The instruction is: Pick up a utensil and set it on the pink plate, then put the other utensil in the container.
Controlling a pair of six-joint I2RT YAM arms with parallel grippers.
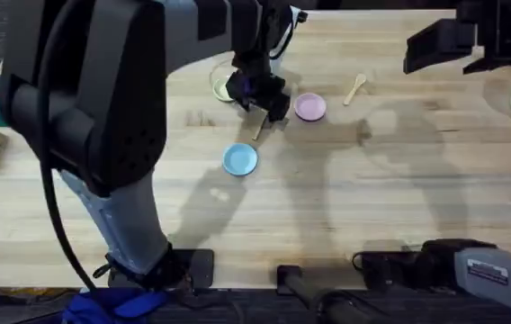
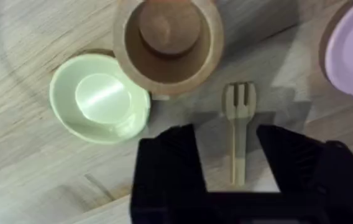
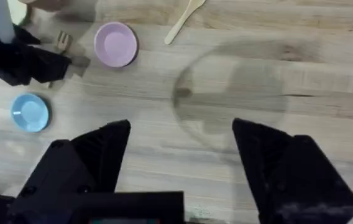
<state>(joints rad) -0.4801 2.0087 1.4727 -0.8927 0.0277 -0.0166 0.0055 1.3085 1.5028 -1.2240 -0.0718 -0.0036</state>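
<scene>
A: Fork (image 2: pixel 238 124) first. Where does it lie relative to the left gripper (image 2: pixel 232 155)?

B: Flat on the worktop (image 1: pixel 372 198), right between the left fingers (image 2: pixel 170 162). In the left wrist view its handle runs straight down the gap, tines pointing away from the wrist, so the long axis lies across the closing direction. The fingers are spread, one on each side of the handle, not touching it as far as I can judge.

A: And the pink plate (image 1: pixel 309 107)?

B: Just beside the fork, on the side towards the right arm. The container (image 2: pixel 167 43) stands just beyond the tines, with the pale yellow plate (image 2: pixel 99 96) against it. The blue plate (image 1: pixel 239 159) sits nearer the bases.

A: Which arm takes it?

B: The left, clearly. The right gripper (image 3: pixel 176 162) hangs well apart from everything, fingers wide and empty, over bare wood.

A: The spoon (image 1: pixel 355 88)?

B: Past the pink plate, lying on the worktop at a slant, closer to the right arm's side. It is untouched.

A: So the next move?

B: I'd say descend a little and close on the handle, then carry it sideways to the pink plate. The risk is clipping the container when lifting.
</scene>
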